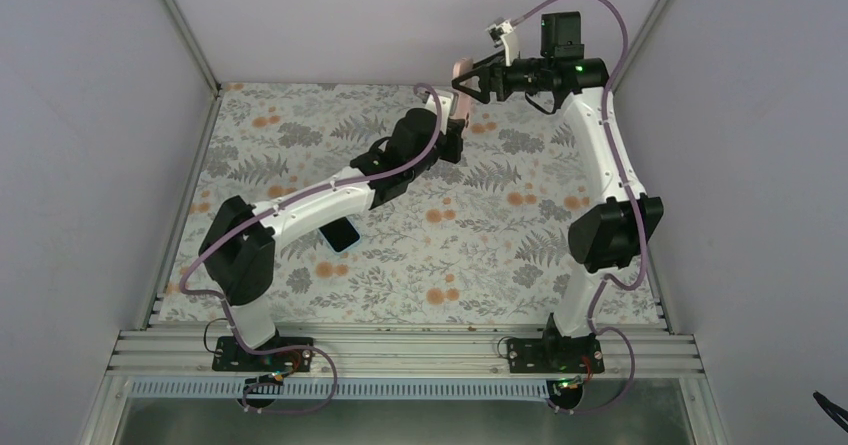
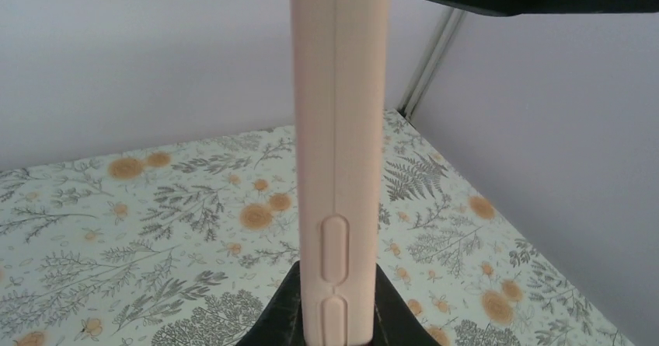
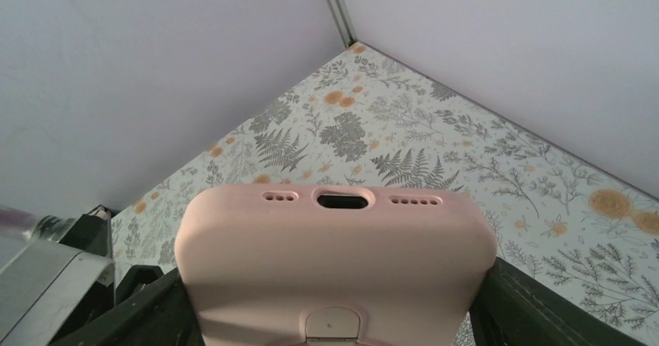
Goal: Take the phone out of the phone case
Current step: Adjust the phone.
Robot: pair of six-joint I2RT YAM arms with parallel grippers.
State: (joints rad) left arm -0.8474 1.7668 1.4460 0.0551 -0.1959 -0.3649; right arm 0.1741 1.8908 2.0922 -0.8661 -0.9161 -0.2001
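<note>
Aloft, the phone case (image 2: pixel 338 128) (upright) is clamped low by left gripper (image 1: pixel 458 130), high by right gripper (image 1: pixel 472 83).

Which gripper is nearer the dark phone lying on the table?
Left. The left gripper holds the pink case well beyond the phone; the right gripper holds the same case higher and farther from it.

The table (image 1: pixel 500 245) wore a pale cloth printed with grey ferns and orange flowers. A dark phone (image 1: pixel 340 234) lay flat on it, left of the middle, set at a slant, well apart from every edge.
</note>
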